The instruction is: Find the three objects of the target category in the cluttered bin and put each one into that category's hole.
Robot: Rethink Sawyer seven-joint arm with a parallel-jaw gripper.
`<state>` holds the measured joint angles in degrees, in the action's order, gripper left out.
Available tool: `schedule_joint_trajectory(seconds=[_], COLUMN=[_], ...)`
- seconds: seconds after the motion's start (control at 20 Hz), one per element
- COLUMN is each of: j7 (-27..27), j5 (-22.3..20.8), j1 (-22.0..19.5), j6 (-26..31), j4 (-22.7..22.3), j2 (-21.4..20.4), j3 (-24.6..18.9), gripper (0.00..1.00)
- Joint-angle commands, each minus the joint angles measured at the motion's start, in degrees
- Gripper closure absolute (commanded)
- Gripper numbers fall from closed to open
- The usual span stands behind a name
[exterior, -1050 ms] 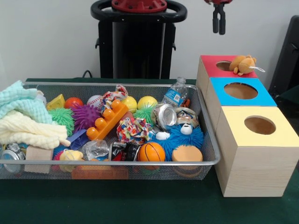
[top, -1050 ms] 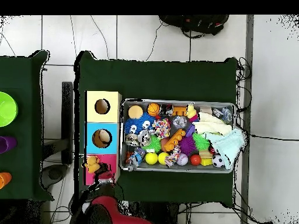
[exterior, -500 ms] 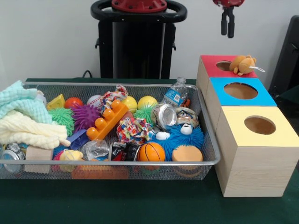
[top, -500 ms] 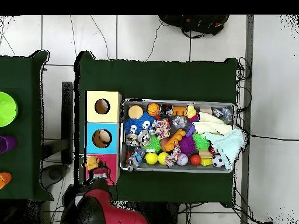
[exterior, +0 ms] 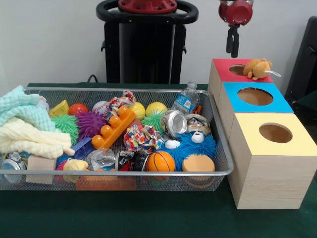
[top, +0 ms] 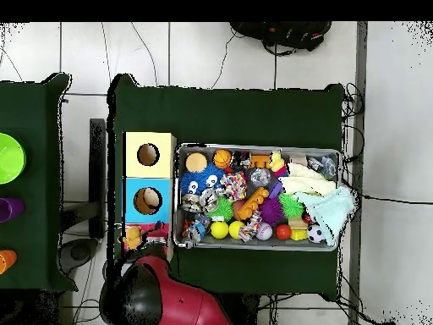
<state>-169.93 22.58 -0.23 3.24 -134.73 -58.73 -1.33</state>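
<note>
The gripper hangs in the air above and just behind the red-topped box, its two dark fingers pointing straight down and pressed close together with nothing between them. In the overhead view the red arm's bulk covers that corner, so the gripper itself cannot be made out there.

A small orange plush animal lies on its side on the red-topped box, resting across the right rim of the round hole and only partly over the opening; a thin white tag or string sticks out toward the right. In the overhead view the same toy shows as an orange spot on the red top.

Three wooden boxes stand in a row, touching one another, just right of the wire mesh bin on the green tabletop: the red-topped one farthest back, the blue-topped box in the middle and the yellow-topped box nearest the camera. Each has one round hole in its top.

The bin is full. At its left lie pale yellow and mint washcloths. Toward the middle sit an orange toy brick, a purple spiky ball and a patterned fabric knot. Nearer the right are a crushed can, a small plastic bottle, a blue furry toy with eyes, a mini basketball and an orange sponge disc.
</note>
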Motion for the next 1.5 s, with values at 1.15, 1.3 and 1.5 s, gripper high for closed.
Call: schedule_joint_trajectory(seconds=[1.15,1.3,1.5], j7=[-12.73,-12.04,-10.36], j5=[12.63,13.57,13.55], j1=[16.49,16.09,15.49], j6=[13.35,10.14,5.48], j4=[23.61,22.82,21.36], j2=[10.99,12.90,15.16], j3=[17.87,16.54,14.47], gripper=[0.00,0.00,0.00])
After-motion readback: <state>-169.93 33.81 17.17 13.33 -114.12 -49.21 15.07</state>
